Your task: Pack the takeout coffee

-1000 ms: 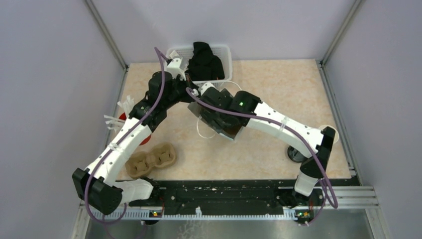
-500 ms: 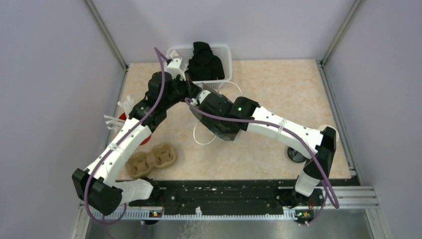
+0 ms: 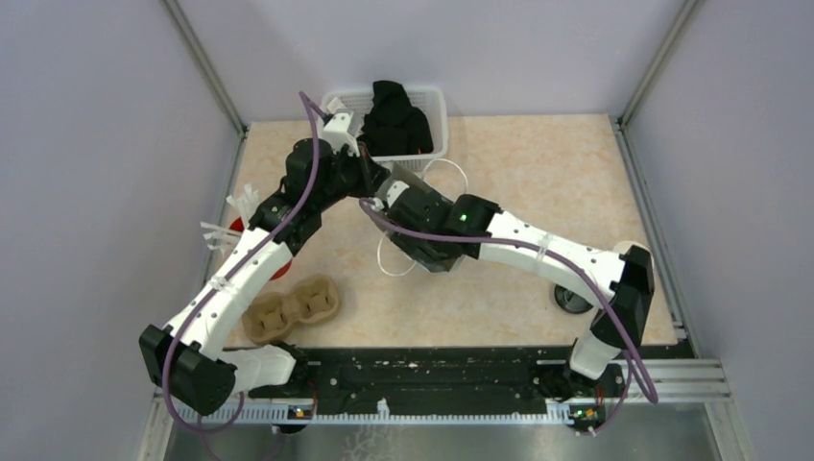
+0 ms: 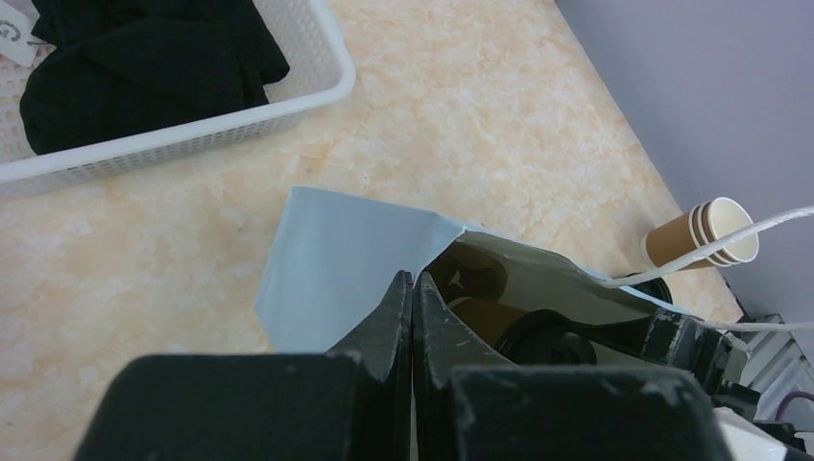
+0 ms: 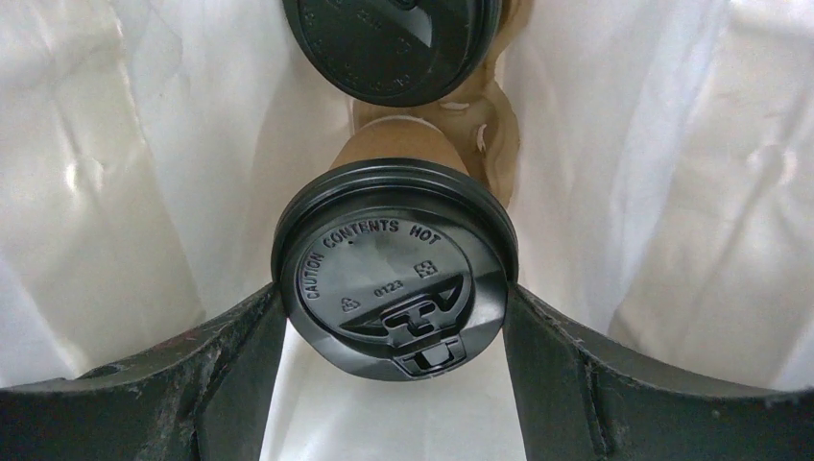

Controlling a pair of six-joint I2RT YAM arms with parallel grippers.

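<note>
The right tool [image 5: 394, 293] is deep inside a white bag [image 5: 144, 192]. Its two fingers press on both sides of the black lid of the coffee cup [image 5: 394, 274], holding it. Only a bit of the cup's brown side shows. Farther in sits a second lid [image 5: 394, 38], cut off at the top edge. The left tool [image 4: 413, 288] is closed tight, pinching the bag's rim. From above, the arms hide most of the bag, near the middle of the table [image 3: 538, 163].

Beige table [image 3: 538, 163] with white basket [image 3: 442, 120], cardboard carrier [image 3: 293, 307], paper cups [image 4: 701, 233]
</note>
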